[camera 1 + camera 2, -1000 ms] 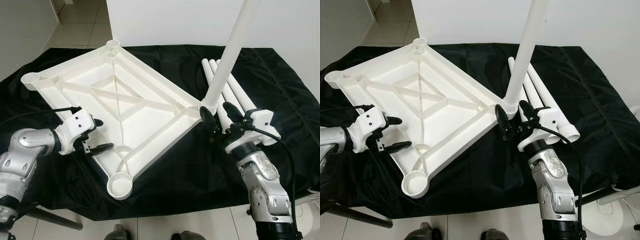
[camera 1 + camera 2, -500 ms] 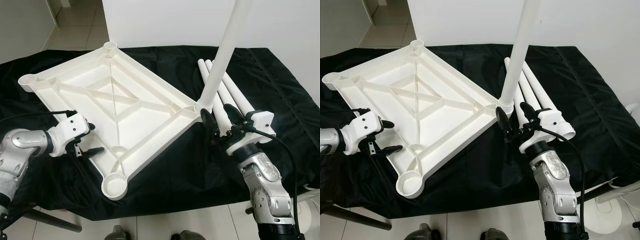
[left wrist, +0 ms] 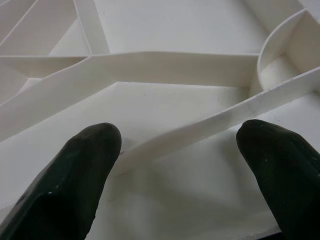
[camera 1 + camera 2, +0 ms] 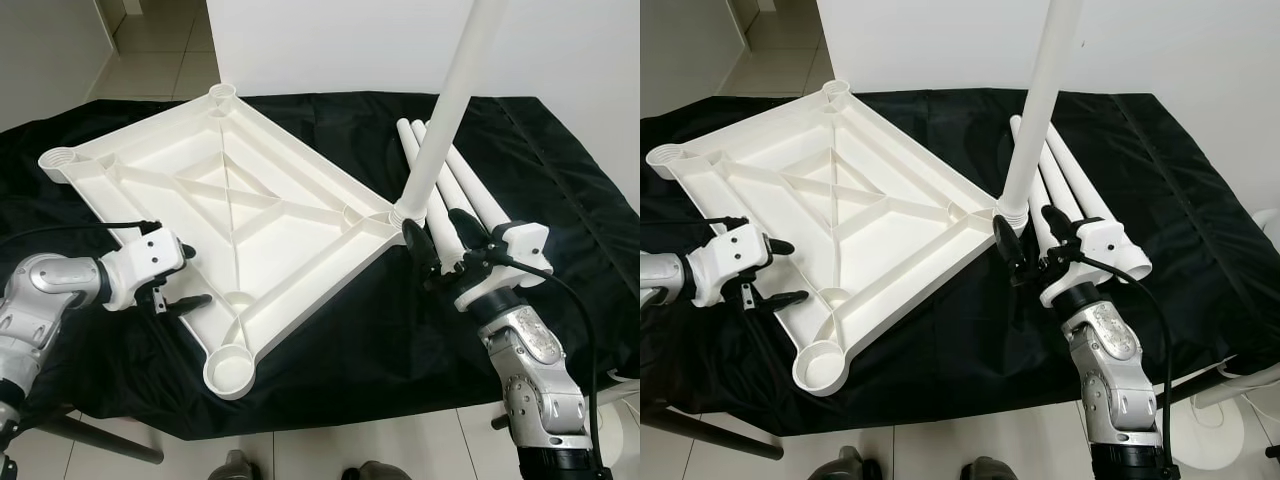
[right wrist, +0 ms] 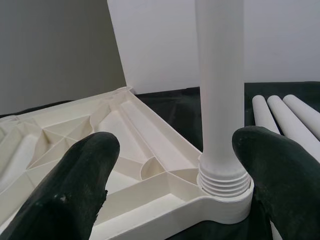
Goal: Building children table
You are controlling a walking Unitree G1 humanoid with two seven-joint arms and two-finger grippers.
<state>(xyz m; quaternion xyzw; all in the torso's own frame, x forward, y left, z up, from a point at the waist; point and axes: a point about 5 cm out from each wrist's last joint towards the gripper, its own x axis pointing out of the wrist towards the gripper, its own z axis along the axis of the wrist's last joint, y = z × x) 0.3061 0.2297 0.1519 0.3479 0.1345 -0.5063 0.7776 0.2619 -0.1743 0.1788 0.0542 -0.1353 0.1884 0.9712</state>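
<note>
One upright leg (image 4: 452, 105) — three loose legs (image 4: 462, 195)

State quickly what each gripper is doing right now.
Left gripper: open, fingers either side of the tabletop edge rib.
Right gripper: open, by the standing leg, not gripping it.

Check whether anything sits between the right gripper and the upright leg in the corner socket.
Nothing visible does. The right gripper is open just in front of the upright leg, whose threaded base sits in the tabletop corner socket. The spare legs lie on the cloth behind, out of the way.
</note>
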